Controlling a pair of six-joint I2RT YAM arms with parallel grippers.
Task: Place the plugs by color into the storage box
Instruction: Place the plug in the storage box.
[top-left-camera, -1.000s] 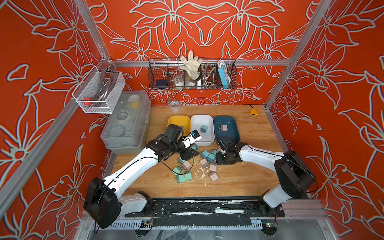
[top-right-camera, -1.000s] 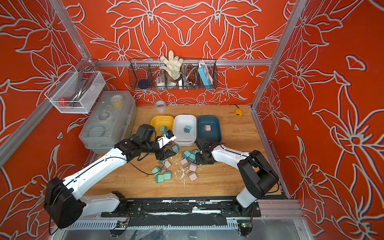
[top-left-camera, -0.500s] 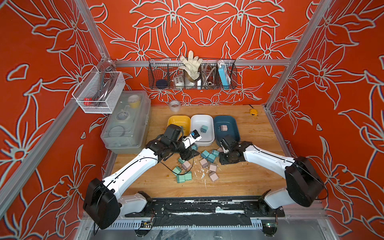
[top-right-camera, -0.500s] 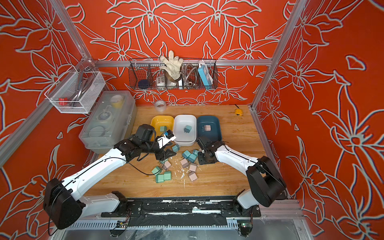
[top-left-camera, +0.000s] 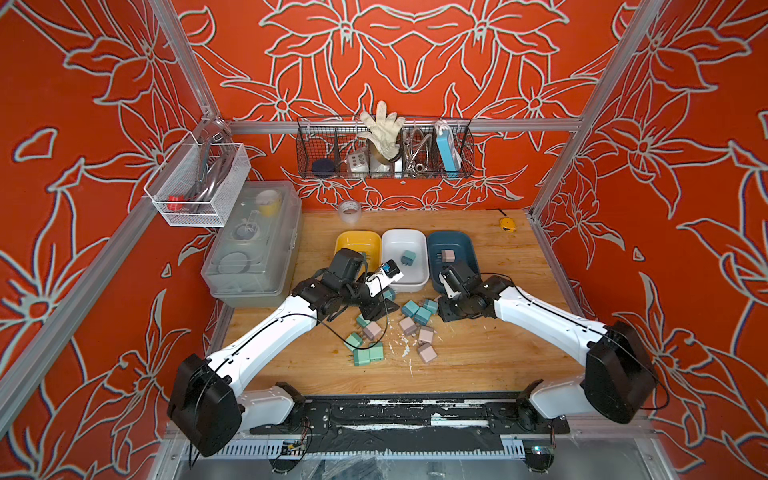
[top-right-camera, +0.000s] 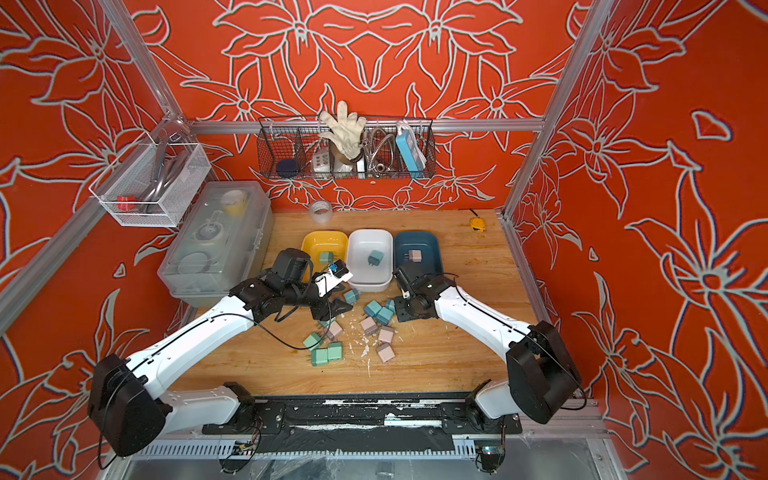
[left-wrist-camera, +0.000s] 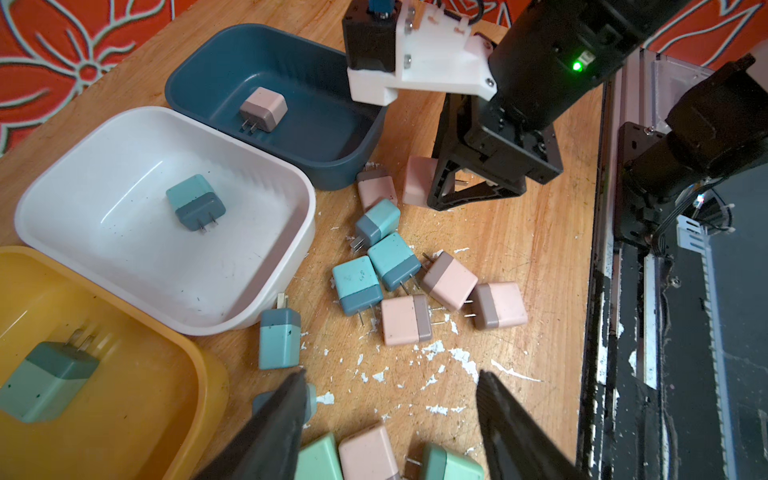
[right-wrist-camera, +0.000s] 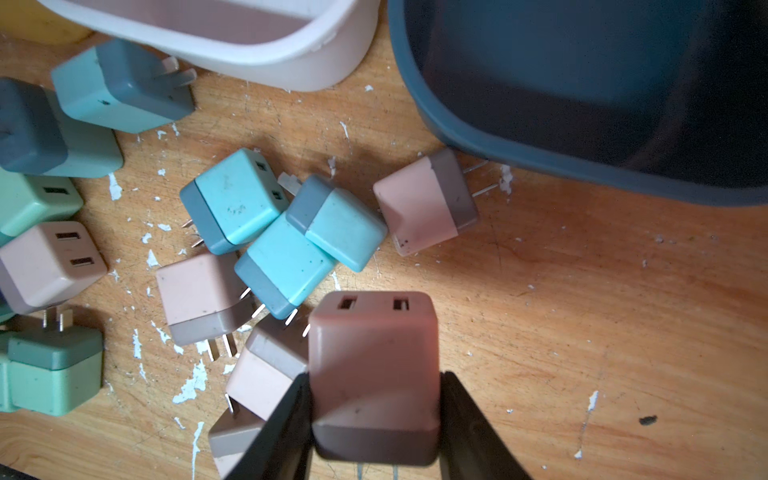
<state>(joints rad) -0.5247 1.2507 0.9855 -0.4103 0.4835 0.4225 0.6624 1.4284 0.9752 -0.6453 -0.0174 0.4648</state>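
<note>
Early days: each tray holds just 1 plug. There is a mint green plug (left-wrist-camera: 50, 380) in the yellow tray (top-left-camera: 357, 243), a teal plug (left-wrist-camera: 195, 208) in the white tray (top-left-camera: 405, 241) and a pink plug (left-wrist-camera: 262, 109) in the dark blue tray (top-left-camera: 457, 243). My right gripper (right-wrist-camera: 374, 378) is clamped on a second pink plug (right-wrist-camera: 374, 353) beside the dark blue tray, not yet over it. My left gripper (left-wrist-camera: 390, 374) hovers empty, jaws apart, over the loose plugs (top-left-camera: 399, 328) on the desk (top-left-camera: 478, 357). Roughly 12 are left to sort.

Three trays (top-left-camera: 405, 245) sit side by side behind the loose plugs (top-left-camera: 422, 316).
</note>
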